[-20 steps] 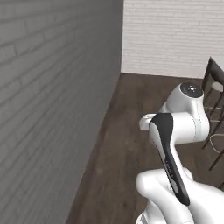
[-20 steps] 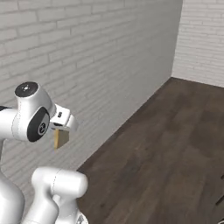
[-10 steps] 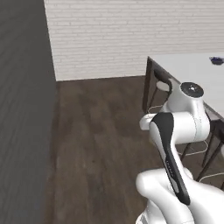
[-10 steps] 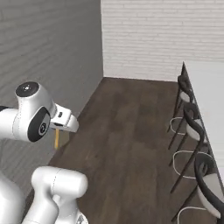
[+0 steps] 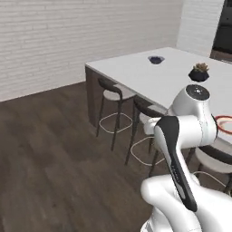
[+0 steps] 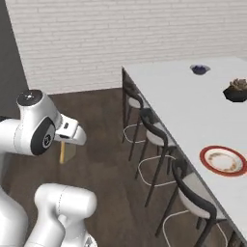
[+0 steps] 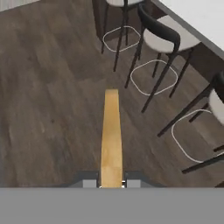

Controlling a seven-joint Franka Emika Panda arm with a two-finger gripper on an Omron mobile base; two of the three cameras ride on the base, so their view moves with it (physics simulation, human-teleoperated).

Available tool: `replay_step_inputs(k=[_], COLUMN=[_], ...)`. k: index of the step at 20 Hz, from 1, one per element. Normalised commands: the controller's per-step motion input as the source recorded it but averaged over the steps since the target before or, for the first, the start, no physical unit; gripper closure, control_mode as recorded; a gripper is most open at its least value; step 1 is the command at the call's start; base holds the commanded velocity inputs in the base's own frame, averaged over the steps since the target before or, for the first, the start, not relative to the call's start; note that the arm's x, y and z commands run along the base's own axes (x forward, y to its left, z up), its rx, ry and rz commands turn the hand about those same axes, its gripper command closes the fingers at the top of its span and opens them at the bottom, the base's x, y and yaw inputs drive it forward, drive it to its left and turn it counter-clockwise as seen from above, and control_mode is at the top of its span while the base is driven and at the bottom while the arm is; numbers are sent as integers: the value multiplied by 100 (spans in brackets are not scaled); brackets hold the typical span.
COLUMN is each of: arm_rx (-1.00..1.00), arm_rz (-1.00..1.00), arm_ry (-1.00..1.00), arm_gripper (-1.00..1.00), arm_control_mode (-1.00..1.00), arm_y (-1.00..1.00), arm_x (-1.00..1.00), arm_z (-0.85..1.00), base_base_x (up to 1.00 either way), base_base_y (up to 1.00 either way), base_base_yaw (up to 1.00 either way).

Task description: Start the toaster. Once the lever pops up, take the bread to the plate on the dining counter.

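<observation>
My gripper [image 7: 111,183] is shut on the bread [image 7: 111,138], a pale tan slice seen edge-on that sticks out over the dark wood floor. From the right base view the bread [image 6: 61,152] hangs below the gripper [image 6: 64,144], left of the stools. The red-rimmed plate [image 6: 223,160] lies near the front edge of the white dining counter [image 6: 188,103], well to the right of the gripper. The left base view shows a sliver of the plate [image 5: 225,123] behind the arm, on the dining counter [image 5: 140,72]. The toaster is out of view.
Dark bar stools [image 6: 153,134] line the counter's near side, also stools [image 7: 164,39] and stools [image 5: 114,93]. A dark bowl [image 6: 199,69] and a small potted plant [image 6: 236,90] sit farther along the counter. A white brick wall [image 6: 96,43] stands behind, with wood floor to the left.
The whole picture has swung: the base has turned from the grey brick wall to the dining counter and stools. The bread stays in the shut gripper, and the arm's pose is unchanged.
</observation>
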Motion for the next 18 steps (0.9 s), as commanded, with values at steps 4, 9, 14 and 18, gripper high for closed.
replay_step_inputs(k=[4, 9, 14, 18], arm_rx=[0, 0, 0, 0], arm_rz=[0, 0, 0, 0], arm_ry=[0, 0, 0, 0], arm_gripper=[100, 100, 100, 100], arm_control_mode=[100, 100, 100, 100], arm_y=[0, 0, 0, 0], arm_x=[0, 0, 0, 0], arm_z=[0, 0, 0, 0], base_base_x=[27, 23, 35, 77], base_base_y=[0, 8, 19, 38], base_base_yaw=[-82, -84, -81, -65])
